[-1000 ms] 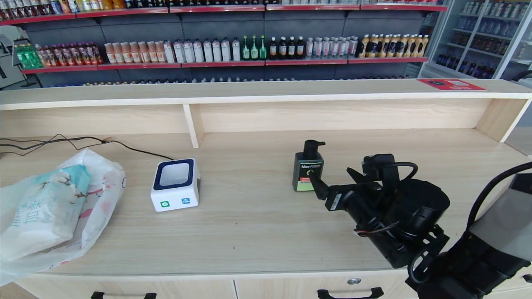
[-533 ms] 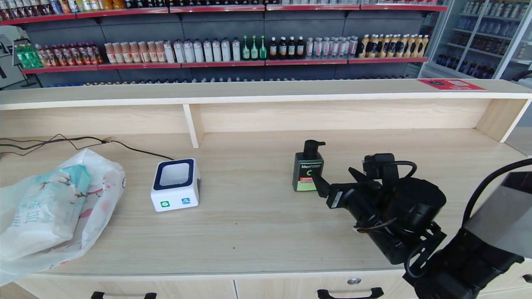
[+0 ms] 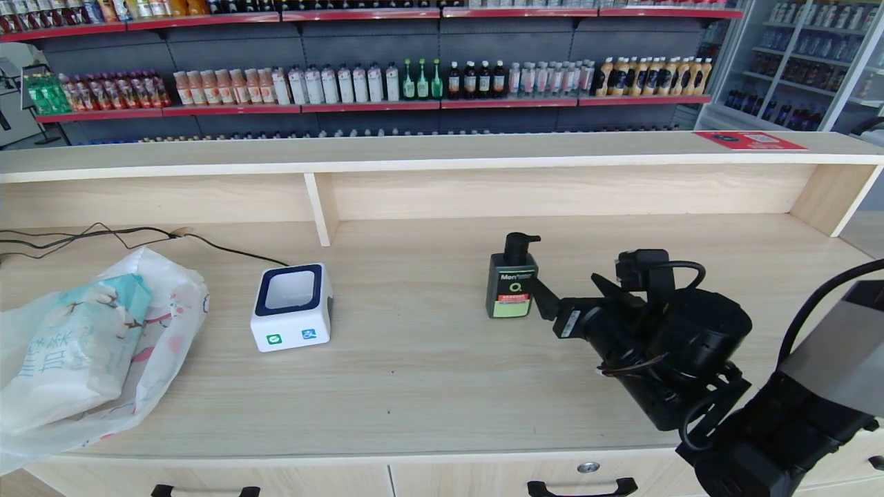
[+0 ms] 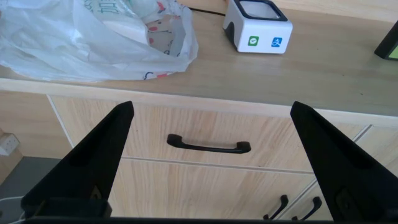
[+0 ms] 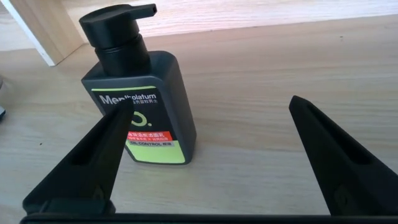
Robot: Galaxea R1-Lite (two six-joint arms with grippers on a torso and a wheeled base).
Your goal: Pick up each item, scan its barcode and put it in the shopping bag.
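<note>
Your right gripper (image 3: 570,290) has shifted rightward, clear of the pump bottle (image 3: 512,290). Its jaws are spread wide at bottle height, evidently aligning to straddle it.

A front label is carried by the dark pump bottle (image 5: 144,106): a line of white lettering, a lime-green ring mark beneath it, a red strip of small white print, and a light green band at the base. Two small square icons, one green and one blue, are printed on the front face of the scanner (image 3: 291,307). Large teal characters are seen on the packet (image 3: 76,345) inside the shopping bag (image 3: 169,310). A red sign (image 3: 749,140) lies flat on the upper ledge (image 3: 414,148); its print is too small to be read.
</note>
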